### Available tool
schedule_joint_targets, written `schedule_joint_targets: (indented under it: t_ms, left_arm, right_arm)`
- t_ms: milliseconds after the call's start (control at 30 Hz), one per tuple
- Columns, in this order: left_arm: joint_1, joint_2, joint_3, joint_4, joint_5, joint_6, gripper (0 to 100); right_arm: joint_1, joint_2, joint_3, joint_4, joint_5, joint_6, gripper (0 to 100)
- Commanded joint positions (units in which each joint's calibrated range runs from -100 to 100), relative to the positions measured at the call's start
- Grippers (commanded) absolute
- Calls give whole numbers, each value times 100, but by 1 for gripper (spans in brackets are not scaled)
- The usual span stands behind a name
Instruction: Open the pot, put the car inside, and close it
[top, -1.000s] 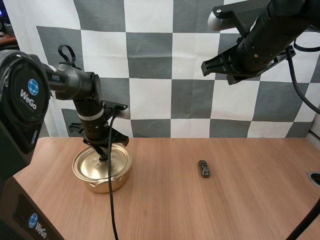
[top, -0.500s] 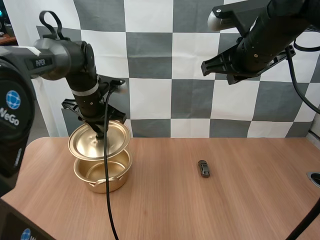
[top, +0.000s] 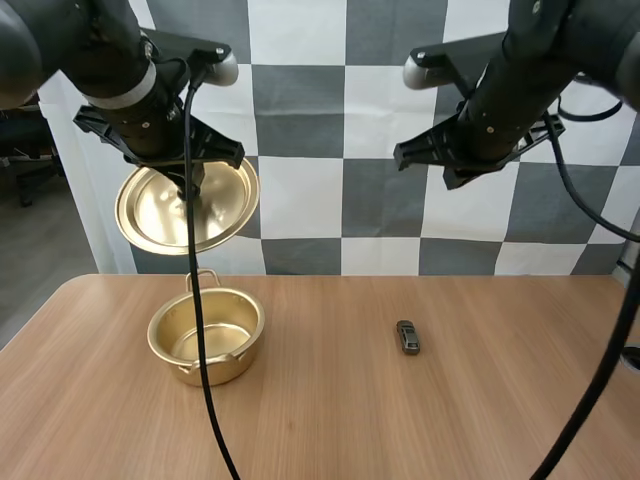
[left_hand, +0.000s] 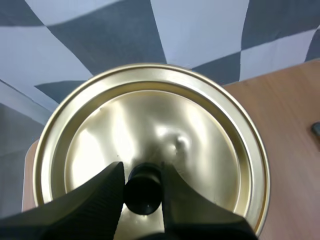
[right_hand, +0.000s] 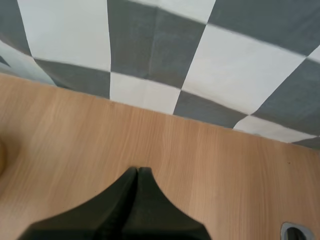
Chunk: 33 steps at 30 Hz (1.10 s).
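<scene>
Holding the gold lid (top: 186, 208) high in the air, the left gripper (left_hand: 142, 170) has its two black fingers closed only as far as the small black knob (left_hand: 144, 192) in the middle of the lid lets them. The knob sits tight between the two ribbed fingers, one on each side, and both touch it. In the high view the lid is tilted, with its shiny round face turned toward the camera, and it hangs well above the pot (top: 205, 340) and a little to the left of it. The pot stands open on the wooden table (top: 420, 420), with its small handles at the front and the back. The little dark car (top: 407, 337) lies flat on the table to the right of the pot, well apart from it, and nothing touches it. The right gripper (right_hand: 138, 172) is up in the air too, high over the table. Its two fingers are pressed together into one dark point, and they hold nothing. Under them there is bare wood.
</scene>
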Motion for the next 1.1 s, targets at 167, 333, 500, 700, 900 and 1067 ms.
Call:
schedule_joint_targets:
  t_ms: [167,333,500,700,900,1067]
  left_arm:
    - [4,-1018,4,-262,0,4,16]
    - [4,-1400,4,-262,0,-12,16]
    - [4,-1571,4,-262,0,-12,16]
    - [4,-1584,4,-262,0,-12,16]
    - [4,-1584,4,-262,0,-12,16]
    - [4,-1584,4,-262,0,-12,16]
  right_arm:
    - [0,1319,785,2,-122,5,0]
    - [0,2128,1139,2,-950,155,0]
    - [0,2775,1139,-47,-961,428,0]
    - [0,3276,1139,-607,-898,233,35]
    - [0,3305,1126,-683,-832,-191,98]
    - [9,3296,1126,-732,-1401,-191,100]
